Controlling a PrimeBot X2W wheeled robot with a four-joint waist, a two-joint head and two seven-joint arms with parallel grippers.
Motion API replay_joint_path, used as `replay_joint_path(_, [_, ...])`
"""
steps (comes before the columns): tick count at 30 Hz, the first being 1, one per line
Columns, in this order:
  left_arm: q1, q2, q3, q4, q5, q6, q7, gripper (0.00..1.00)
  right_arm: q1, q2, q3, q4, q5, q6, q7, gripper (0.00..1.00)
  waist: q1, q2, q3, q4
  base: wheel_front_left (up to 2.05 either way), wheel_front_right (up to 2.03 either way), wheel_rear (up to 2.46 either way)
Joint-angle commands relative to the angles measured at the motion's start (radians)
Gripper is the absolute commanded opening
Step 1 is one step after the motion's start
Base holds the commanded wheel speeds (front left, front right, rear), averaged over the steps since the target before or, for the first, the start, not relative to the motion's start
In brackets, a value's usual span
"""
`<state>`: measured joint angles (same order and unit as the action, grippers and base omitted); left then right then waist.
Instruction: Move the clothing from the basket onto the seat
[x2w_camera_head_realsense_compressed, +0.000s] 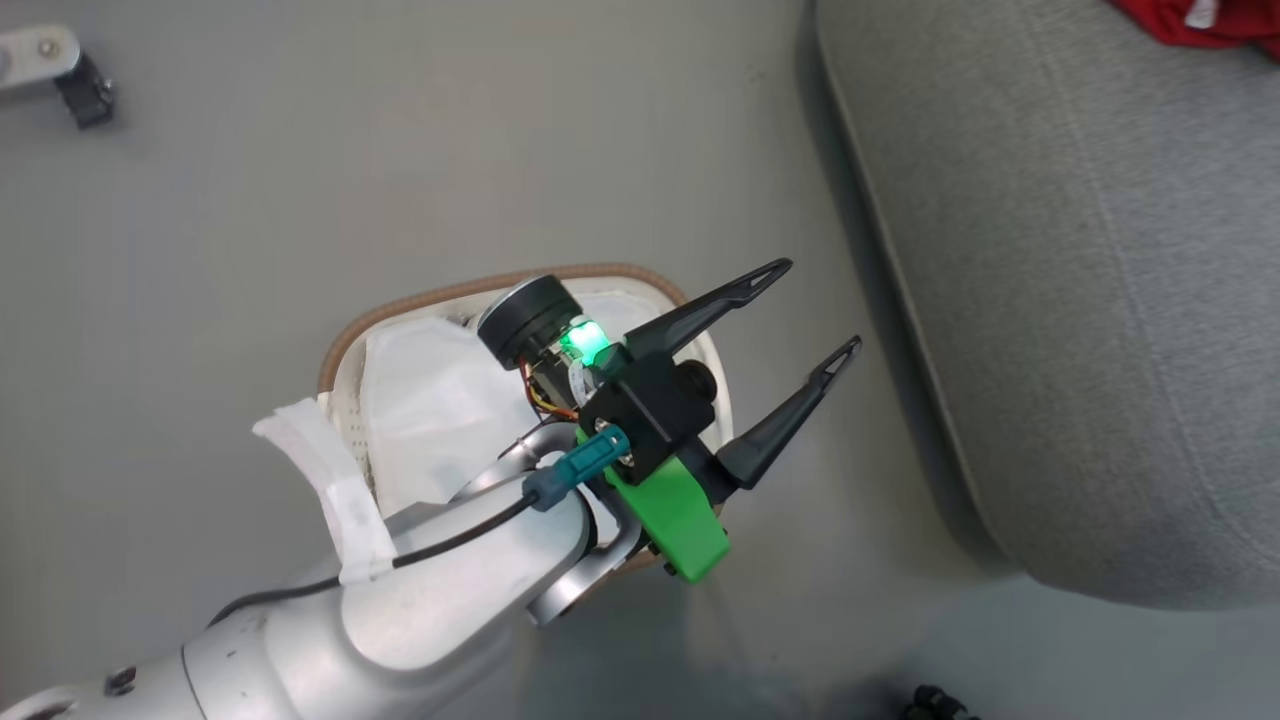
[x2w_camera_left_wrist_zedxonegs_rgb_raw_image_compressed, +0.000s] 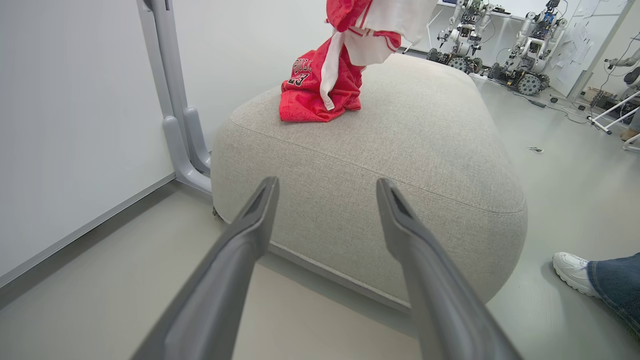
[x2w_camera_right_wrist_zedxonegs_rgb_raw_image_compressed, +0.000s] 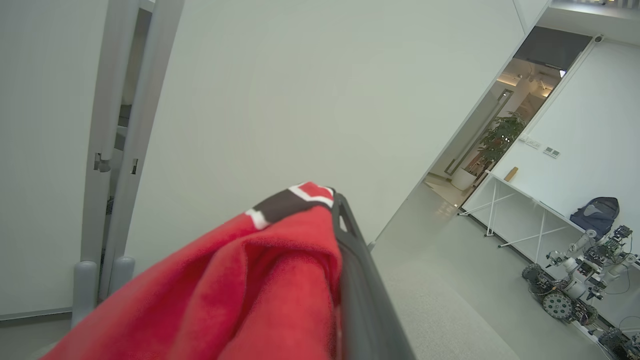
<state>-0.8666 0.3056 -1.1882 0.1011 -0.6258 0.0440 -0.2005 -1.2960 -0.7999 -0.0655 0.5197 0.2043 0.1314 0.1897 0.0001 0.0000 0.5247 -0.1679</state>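
1. Your right fingers (x2w_camera_right_wrist_zedxonegs_rgb_raw_image_compressed: 360, 280) are clenched on a red jersey (x2w_camera_right_wrist_zedxonegs_rgb_raw_image_compressed: 235, 285). In the left wrist view it hangs at 12 o'clock, above the far end of the seat (x2w_camera_left_wrist_zedxonegs_rgb_raw_image_compressed: 400, 165), and its lower end reaches down to the clothing (x2w_camera_left_wrist_zedxonegs_rgb_raw_image_compressed: 310, 97) already heaped there.
2. Your left fingers (x2w_camera_head_realsense_compressed: 700, 310) are released and hold nothing. They point toward 2 o'clock above the basket (x2w_camera_head_realsense_compressed: 600, 270), which stands on the floor (x2w_camera_head_realsense_compressed: 400, 150) at 9 o'clock from the seat.
3. The heap sits close to the seat's rounded far edge. If you let go there, the thin fabric could slide off onto the floor.
4. The fabric drapes over your right fingers, so it may cling when you release and drag back with the arm.
5. The white liner (x2w_camera_head_realsense_compressed: 420, 400) spills over the basket rim at 8 o'clock, against your left arm. Pulling that arm away could snag it or tip the basket.
6. A person's shoe (x2w_camera_left_wrist_zedxonegs_rgb_raw_image_compressed: 572, 272) stands near the seat at 4 o'clock in the left wrist view, so a wide swing risks contact.
7. Your arm hides part of the basket, and you cannot tell whether anything remains inside.
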Motion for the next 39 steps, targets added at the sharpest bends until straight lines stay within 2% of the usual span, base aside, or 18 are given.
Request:
replay_joint_path(1, [-0.025, -0.001, 0.000, -0.002, 0.007, -0.004, 0.002, 1.00, 0.000, -0.009, -0.012, 0.019, -0.002, -0.001, 0.003, 0.00, -0.0001, 0.0000, 0.094, 0.082, 0.00, 0.00, 0.00])
replay_joint_path(5, [-0.048, -0.014, -0.009, -0.011, 0.030, -0.002, 0.008, 1.00, 0.034, -0.025, -0.056, 0.075, 0.000, -0.001, -0.012, 0.00, -0.0001, 0.0000, 0.137, 0.098, 0.00, 0.00, 0.00])
replay_joint_path(11, [-0.078, -0.018, -0.021, -0.023, 0.055, 0.004, 0.023, 1.00, 0.136, 0.037, -0.116, 0.177, -0.010, -0.001, -0.061, 0.00, -0.0001, 0.0000, 0.185, 0.099, 0.00, 0.00, 0.00])
replay_joint_path(15, [-0.083, -0.014, -0.024, -0.034, 0.058, 0.009, 0.031, 1.00, 0.186, 0.088, -0.103, 0.220, -0.001, -0.001, -0.088, 0.00, -0.0001, 0.0000, 0.195, 0.091, 0.00, 0.00, 0.00])
replay_joint_path(24, [-0.077, 0.004, -0.028, -0.037, 0.052, 0.017, 0.039, 1.00, 0.200, 0.120, -0.078, 0.284, 0.009, -0.001, -0.136, 0.00, -0.0001, 0.0000, 0.188, 0.068, 0.00, 0.00, 0.00])
replay_joint_path(26, [-0.075, 0.003, -0.029, -0.035, 0.052, 0.017, 0.038, 1.00, 0.198, 0.121, -0.069, 0.297, 0.014, -0.001, -0.153, 0.25, -0.0001, 0.0000, 0.184, 0.065, 0.00, 0.00, 0.00])
replay_joint_path(27, [-0.074, 0.002, -0.030, -0.033, 0.050, 0.016, 0.037, 1.00, 0.202, 0.124, -0.066, 0.306, 0.020, -0.001, -0.166, 0.47, -0.0001, 0.0000, 0.181, 0.064, 0.00, 0.00, 0.00])
replay_joint_path(28, [-0.072, 0.001, -0.030, -0.031, 0.049, 0.017, 0.035, 1.00, 0.209, 0.126, -0.061, 0.314, 0.023, -0.001, -0.176, 0.87, -0.0001, 0.0000, 0.178, 0.062, 0.00, 0.00, 0.00])
replay_joint_path(29, [-0.071, -0.001, -0.030, -0.029, 0.048, 0.017, 0.033, 1.00, 0.216, 0.126, -0.051, 0.322, 0.028, -0.001, -0.187, 1.00, -0.0001, 0.0000, 0.175, 0.061, 0.00, 0.00, 0.00])
replay_joint_path(35, [-0.058, 0.012, -0.022, -0.018, 0.042, 0.030, 0.028, 1.00, 0.243, 0.155, 0.010, 0.348, 0.066, -0.001, -0.256, 1.00, -0.0001, 0.0000, 0.156, 0.032, 0.00, 0.00, 0.00])
replay_joint_path(39, [-0.040, 0.020, -0.011, -0.017, 0.032, 0.047, 0.019, 1.00, 0.274, 0.202, 0.056, 0.358, 0.102, -0.001, -0.314, 1.00, -0.0001, 0.0000, 0.133, 0.000, 0.00, 0.00, 0.00])
